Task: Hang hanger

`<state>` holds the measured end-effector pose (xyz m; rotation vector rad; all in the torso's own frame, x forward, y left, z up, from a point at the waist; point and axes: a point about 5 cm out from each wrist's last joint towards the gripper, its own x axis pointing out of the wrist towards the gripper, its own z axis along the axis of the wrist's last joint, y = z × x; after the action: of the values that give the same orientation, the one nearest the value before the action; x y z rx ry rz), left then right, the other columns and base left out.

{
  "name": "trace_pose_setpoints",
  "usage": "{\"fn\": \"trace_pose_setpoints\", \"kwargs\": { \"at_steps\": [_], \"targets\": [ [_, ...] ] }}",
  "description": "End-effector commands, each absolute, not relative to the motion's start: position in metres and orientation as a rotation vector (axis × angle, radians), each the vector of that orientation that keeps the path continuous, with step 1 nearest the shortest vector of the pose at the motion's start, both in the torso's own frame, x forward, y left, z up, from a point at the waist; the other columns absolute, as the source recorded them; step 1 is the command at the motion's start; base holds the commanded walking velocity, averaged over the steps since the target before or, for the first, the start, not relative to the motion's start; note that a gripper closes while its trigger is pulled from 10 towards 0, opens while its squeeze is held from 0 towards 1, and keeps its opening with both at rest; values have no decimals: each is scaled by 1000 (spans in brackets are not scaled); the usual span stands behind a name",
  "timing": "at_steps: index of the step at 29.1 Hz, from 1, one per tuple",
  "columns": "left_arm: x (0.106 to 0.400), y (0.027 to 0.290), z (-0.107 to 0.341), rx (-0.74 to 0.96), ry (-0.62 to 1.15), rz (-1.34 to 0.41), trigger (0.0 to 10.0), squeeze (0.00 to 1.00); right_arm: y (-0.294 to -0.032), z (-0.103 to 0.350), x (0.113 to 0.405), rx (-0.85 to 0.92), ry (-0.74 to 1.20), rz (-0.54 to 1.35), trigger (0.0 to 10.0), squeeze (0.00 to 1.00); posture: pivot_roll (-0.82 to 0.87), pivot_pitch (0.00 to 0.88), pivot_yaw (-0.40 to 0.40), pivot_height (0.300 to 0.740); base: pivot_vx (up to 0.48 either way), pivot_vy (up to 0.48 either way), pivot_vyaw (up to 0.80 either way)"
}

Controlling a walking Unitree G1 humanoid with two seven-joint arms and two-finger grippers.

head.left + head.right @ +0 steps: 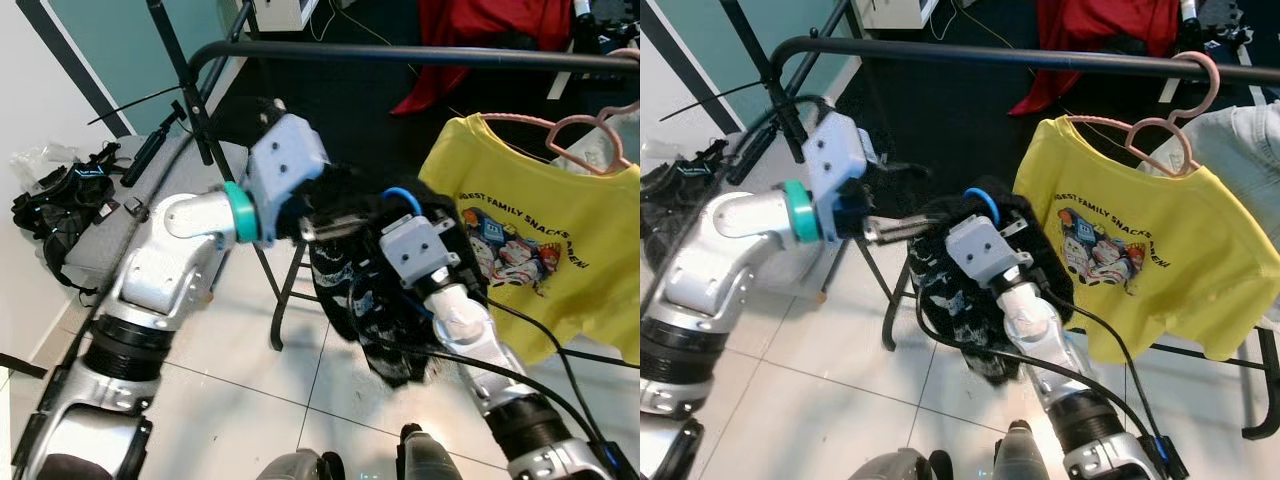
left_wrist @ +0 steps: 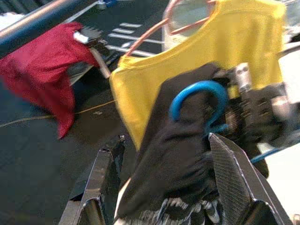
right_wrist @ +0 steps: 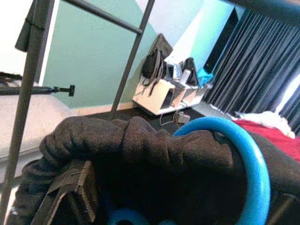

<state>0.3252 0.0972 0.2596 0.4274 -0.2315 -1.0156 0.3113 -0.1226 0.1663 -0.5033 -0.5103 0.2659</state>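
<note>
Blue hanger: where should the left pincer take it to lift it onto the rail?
Probably at the neck just under the blue hook, coming from the robot's left. The hook stands clear above the black garment; the rest is partly wrapped in cloth, and the right pincer holds from below.

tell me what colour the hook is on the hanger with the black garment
Bright blue: the hanger hook curls above the black garment, best seen in the left wrist view.

White tile floor (image 1: 300,400), dark carpet (image 1: 340,110) beyond, teal wall (image 1: 130,50), white shelf unit (image 3: 164,96) against it, dark curtains (image 3: 262,65), grey case (image 1: 120,210) by the wall, black bag (image 1: 50,205) beside it, even indoor light
</note>
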Motion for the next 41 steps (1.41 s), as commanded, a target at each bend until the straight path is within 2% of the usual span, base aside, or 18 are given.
{"fn": "trace_pose_setpoints", "kwargs": {
  "at_steps": [1, 2, 4, 5, 11, 16, 20, 22, 24, 29, 37, 41],
  "targets": [
    [328, 101, 262, 438, -239, -988, 10000, 0, -116, 176, 306, -497, -576, 287, 10000, 1000, -120, 71, 232, 740, 0, 0, 0],
    [330, 102, 263, 436, -240, -971, 10000, 0, -115, 179, 305, -501, -591, 290, 10000, 424, -122, 71, 231, 740, 0, 0, 0],
    [331, 103, 263, 434, -240, -960, 10000, 0, -115, 182, 305, -504, -601, 293, 10000, 424, -122, 71, 231, 740, 0, 0, 0],
    [334, 104, 265, 435, -244, -942, 10000, 0, -114, 185, 304, -509, -616, 303, 10000, 0, -124, 72, 231, 740, 0, 0, 0],
    [339, 106, 268, 455, -265, -910, 10000, 0, -110, 199, 302, -500, -662, 342, 10000, 0, -120, 70, 232, 740, 0, 0, 0],
    [346, 113, 275, 538, -299, -888, 10000, 0, -103, 219, 297, -450, -715, 402, 10000, 0, -118, 69, 238, 740, 0, 0, 0],
    [356, 137, 297, 609, -314, -859, 10000, 0, -101, 233, 289, -425, -749, 464, 10000, 0, -114, 68, 244, 740, 0, 0, 0],
    [356, 137, 297, 609, -314, -859, 10000, 0, -101, 233, 289, -425, -749, 464, 10000, 0, -114, 68, 244, 740, 0, 0, 0],
    [349, 159, 304, 640, -250, -970, 10000, 0, -101, 240, 282, -419, -755, 520, 10000, 0, -111, 68, 248, 740, 0, 0, 0],
    [336, 180, 302, 612, -133, -1142, 10000, 0, -103, 247, 277, -422, -759, 581, 10000, 0, -107, 68, 244, 740, 0, 0, 0],
    [334, 182, 299, 508, -45, -1225, 10000, 0, -99, 267, 278, -389, -800, 620, 10000, 0, -93, 54, 234, 740, 0, 0, 0],
    [335, 165, 293, 421, -54, -1250, 10000, 0, -90, 280, 279, -361, -840, 645, 10000, 0, -87, 45, 235, 740, 0, 0, 0]
  ]
}}
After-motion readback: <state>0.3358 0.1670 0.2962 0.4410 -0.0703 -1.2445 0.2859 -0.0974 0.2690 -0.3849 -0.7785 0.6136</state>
